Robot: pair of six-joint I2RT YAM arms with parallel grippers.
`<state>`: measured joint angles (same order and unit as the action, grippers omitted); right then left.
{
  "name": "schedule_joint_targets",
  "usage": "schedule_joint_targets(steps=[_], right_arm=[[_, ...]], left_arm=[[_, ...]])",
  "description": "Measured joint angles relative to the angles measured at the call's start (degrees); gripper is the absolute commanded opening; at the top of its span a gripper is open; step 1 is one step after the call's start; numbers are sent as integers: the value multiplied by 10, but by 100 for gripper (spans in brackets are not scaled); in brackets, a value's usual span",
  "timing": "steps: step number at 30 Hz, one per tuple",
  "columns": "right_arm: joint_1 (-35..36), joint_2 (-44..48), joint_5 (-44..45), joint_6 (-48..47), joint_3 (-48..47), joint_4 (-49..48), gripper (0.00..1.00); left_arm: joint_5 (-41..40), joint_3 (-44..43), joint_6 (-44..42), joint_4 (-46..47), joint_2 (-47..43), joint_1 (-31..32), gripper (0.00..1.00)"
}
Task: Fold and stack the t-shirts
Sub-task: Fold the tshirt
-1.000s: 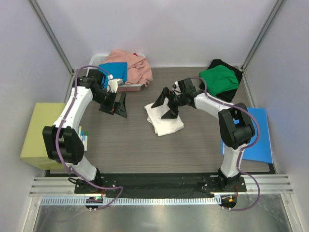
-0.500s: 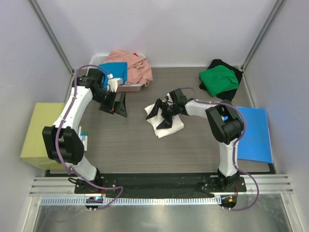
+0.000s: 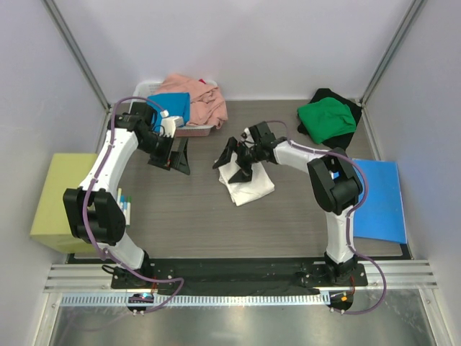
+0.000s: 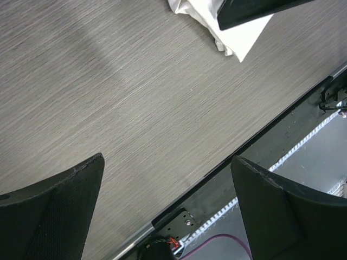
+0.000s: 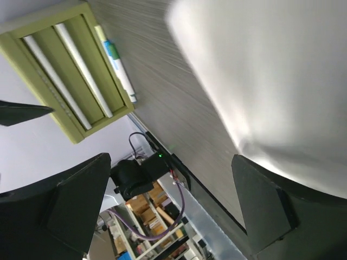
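A folded white t-shirt (image 3: 252, 185) lies mid-table. My right gripper (image 3: 232, 162) hovers open over its far left corner, with nothing between its fingers. Its wrist view shows the white t-shirt (image 5: 271, 81) as a blurred bright sheet beside the open right gripper (image 5: 171, 160). My left gripper (image 3: 173, 157) hangs open over bare wood left of the shirt, and a corner of the white t-shirt (image 4: 238, 38) shows beyond the open left gripper (image 4: 167, 160). A salmon pink t-shirt (image 3: 202, 97) and a bright blue t-shirt (image 3: 173, 105) lie heaped at the back left. A green t-shirt (image 3: 328, 117) rests on a black t-shirt (image 3: 351, 109) at the back right.
The pink and blue shirts fill a white basket (image 3: 148, 87). A flat blue folder (image 3: 382, 205) lies along the table's right edge. A yellow-green box (image 3: 61, 202) stands off the left edge, with pens beside it. Grey walls close in the back and sides.
My right gripper has swung left and a little towards the back, from over the shirt's middle to its far left corner. The left arm has not moved.
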<state>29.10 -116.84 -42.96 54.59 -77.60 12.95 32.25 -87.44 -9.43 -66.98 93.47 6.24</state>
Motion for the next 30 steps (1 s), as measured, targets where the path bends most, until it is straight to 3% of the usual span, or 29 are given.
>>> schedule_joint_targets(steps=[6,13,22,30], right_arm=[[0,-28,1,-7,-89,2,100],[-2,-112,-24,-2,-100,-14,100],[-3,-113,-34,8,-106,-23,100],[-3,-113,-21,6,-200,8,100]], left_arm=[[3,0,0,0,0,0,100],[3,0,0,0,0,0,100],[3,0,-3,-2,0,0,100],[3,0,-3,-2,0,0,100]])
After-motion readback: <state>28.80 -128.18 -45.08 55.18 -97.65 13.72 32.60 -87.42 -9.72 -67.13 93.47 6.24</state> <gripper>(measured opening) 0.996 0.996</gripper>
